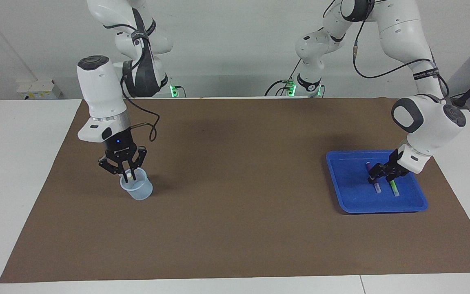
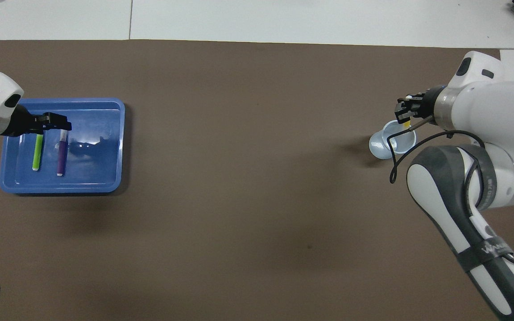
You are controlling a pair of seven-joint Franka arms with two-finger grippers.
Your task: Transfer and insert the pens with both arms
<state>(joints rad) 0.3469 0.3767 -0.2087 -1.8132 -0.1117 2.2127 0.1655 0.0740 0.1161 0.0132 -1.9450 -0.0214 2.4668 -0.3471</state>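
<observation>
Progress: one of three pens is at the point of insertion; two remain to be moved.

Yellow pen (image 1: 129, 176): upright in the mouth of the cup (image 1: 138, 191) at the right arm's end of the table, whitish cap up. The right gripper (image 1: 128, 174) stands directly over the cup, its fingers either side of the pen; whether they touch it I cannot tell. Judged released or about to be.

Green pen (image 2: 37, 153) and purple pen (image 2: 61, 154): lying side by side, apart, in the blue tray (image 2: 105, 178) at the left arm's end of the table.

Left gripper (image 1: 385, 173): low inside the tray, arm folded in from the table edge, wrist angled down, tips over the pens' ends farther from the robots. Its fingers are spread; whether either pen is touched cannot be told
</observation>
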